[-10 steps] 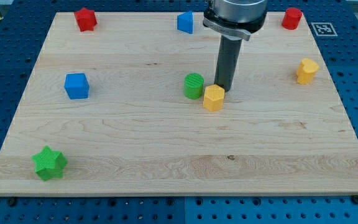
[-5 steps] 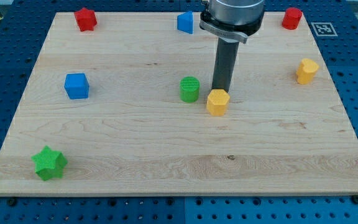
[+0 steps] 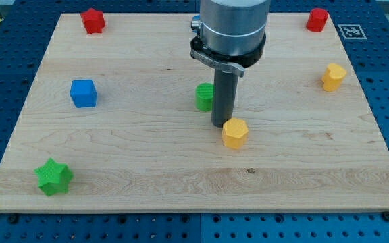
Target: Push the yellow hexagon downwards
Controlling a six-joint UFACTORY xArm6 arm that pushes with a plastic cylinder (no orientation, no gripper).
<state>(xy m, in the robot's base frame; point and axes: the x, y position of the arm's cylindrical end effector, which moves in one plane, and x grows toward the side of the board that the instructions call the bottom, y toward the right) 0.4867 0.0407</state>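
Note:
The yellow hexagon (image 3: 235,133) lies near the board's middle, a little right of centre. My tip (image 3: 221,125) stands just above and left of it, touching its upper left edge. The dark rod rises from there and hides part of the green cylinder (image 3: 203,96), which sits just to the view's left of the rod.
A blue cube (image 3: 83,93) is at the left. A green star (image 3: 53,177) is at the bottom left. A red block (image 3: 93,20) is at the top left, another red block (image 3: 317,19) at the top right. A second yellow block (image 3: 333,77) is at the right. The wooden board (image 3: 194,189) ends at blue pegboard.
My tip moved down and to the view's left. The yellow hexagon slid downwards from beside the green cylinder. The arm's body now hides the blue block at the view's top.

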